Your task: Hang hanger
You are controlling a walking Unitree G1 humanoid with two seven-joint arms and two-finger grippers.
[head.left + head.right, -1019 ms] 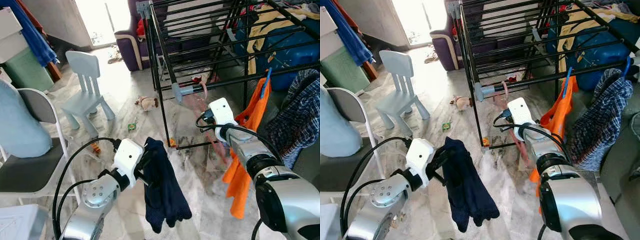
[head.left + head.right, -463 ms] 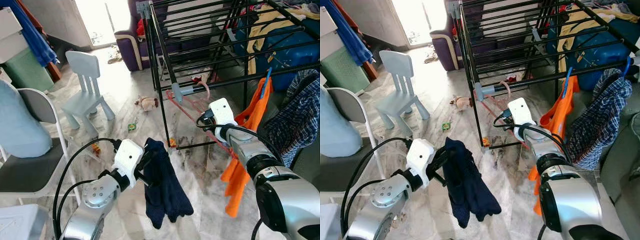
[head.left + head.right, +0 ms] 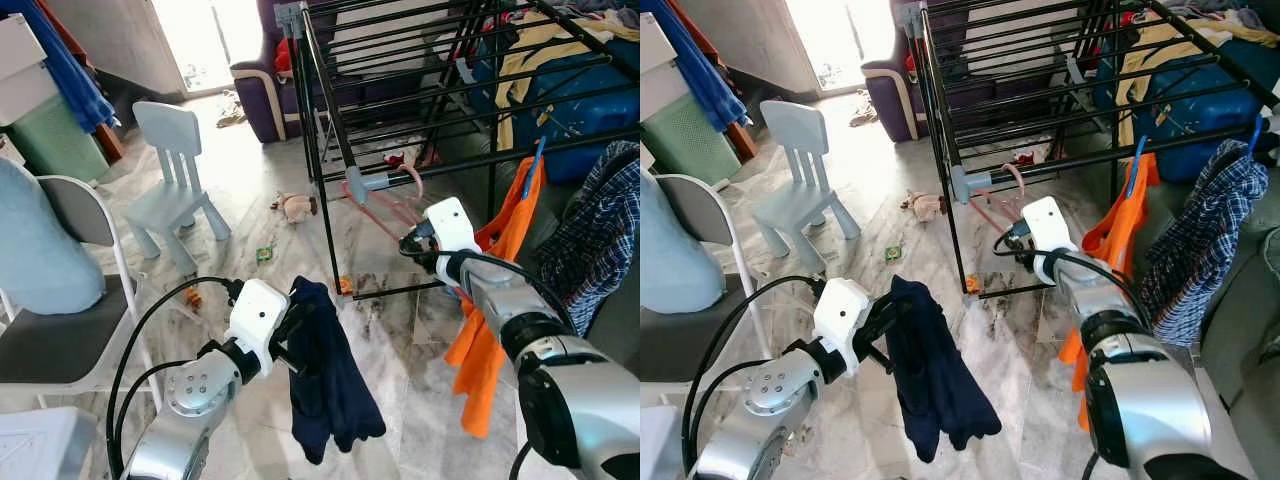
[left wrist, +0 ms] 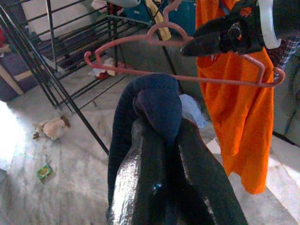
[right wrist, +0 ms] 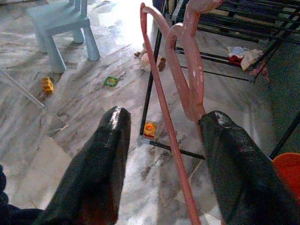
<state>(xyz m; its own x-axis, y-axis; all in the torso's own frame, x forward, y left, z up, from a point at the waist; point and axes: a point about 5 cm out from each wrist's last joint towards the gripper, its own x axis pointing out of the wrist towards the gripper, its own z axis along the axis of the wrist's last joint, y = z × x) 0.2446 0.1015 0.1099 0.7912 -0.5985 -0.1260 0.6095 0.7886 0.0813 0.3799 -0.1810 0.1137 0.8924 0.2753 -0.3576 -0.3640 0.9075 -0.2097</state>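
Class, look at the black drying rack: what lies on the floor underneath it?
Under the black drying rack, a red-and-white cloth lies on the marble floor. Further back, bars and hanging laundry hide the floor.

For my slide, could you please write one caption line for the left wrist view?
Left gripper holds a dark blue garment while the right gripper is open near a pink hanger.

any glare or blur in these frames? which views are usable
Left eye view: doorway blown out white, the rest sharp. Right wrist view: glare patch on the floor behind the pink hanger, fingers soft. Left wrist view: dark garment close and slightly soft, orange cloth clear.
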